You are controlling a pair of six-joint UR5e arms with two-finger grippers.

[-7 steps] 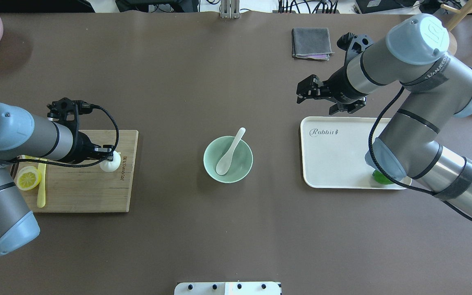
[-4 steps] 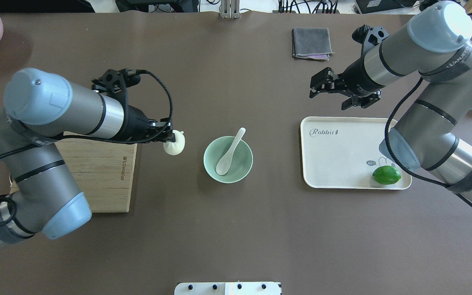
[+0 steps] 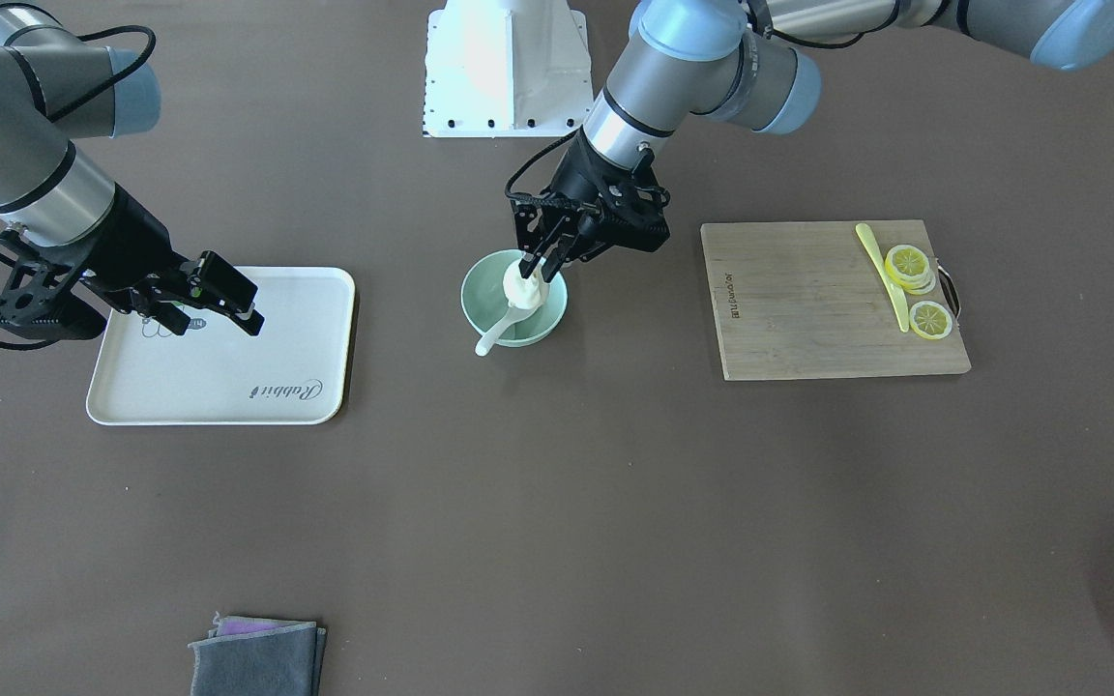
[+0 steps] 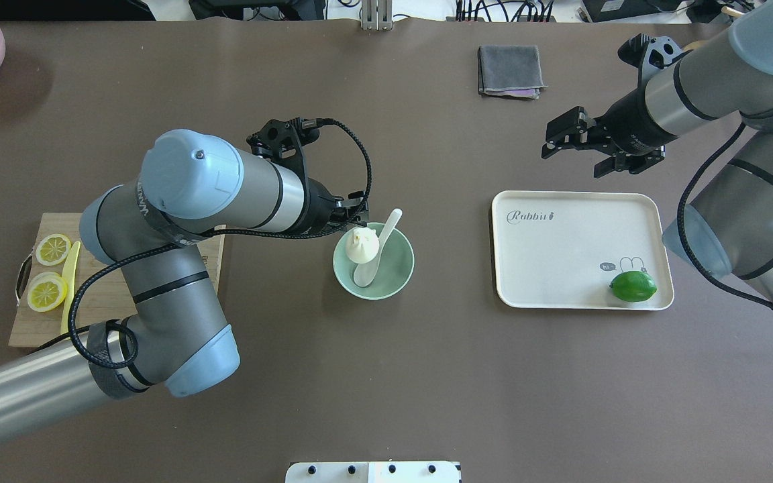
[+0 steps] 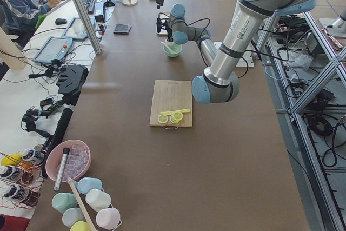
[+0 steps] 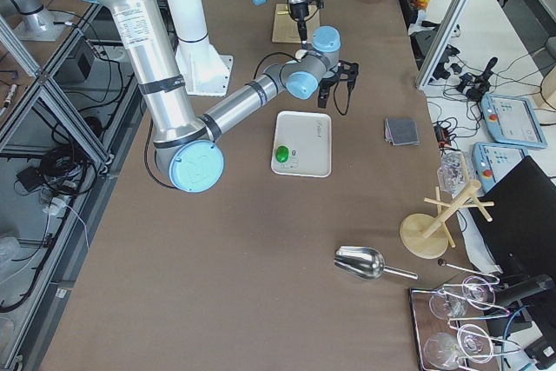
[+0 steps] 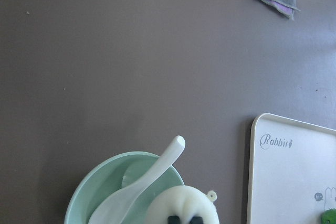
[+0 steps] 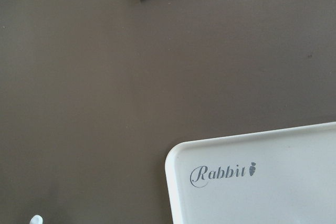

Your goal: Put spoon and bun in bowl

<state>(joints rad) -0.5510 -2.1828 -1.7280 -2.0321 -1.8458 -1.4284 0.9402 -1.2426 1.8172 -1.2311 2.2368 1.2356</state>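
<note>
Firmly, the left claw is clamped on the bun, gripping its top. In the overhead view, bun and claw tips are above the bowl, toward its 10 o'clock rim; the bun does not touch the bottom. The spoon lies below the bun, scoop in the bowl, handle leaning out at 1 o'clock. Off toward 2 o'clock, the right claw hangs with fingers apart, above the tabletop just past the tray's 12 o'clock edge.

The bun in the left pincer is cut off at the bottom edge. It leaves the spoon scoop in view.
</note>
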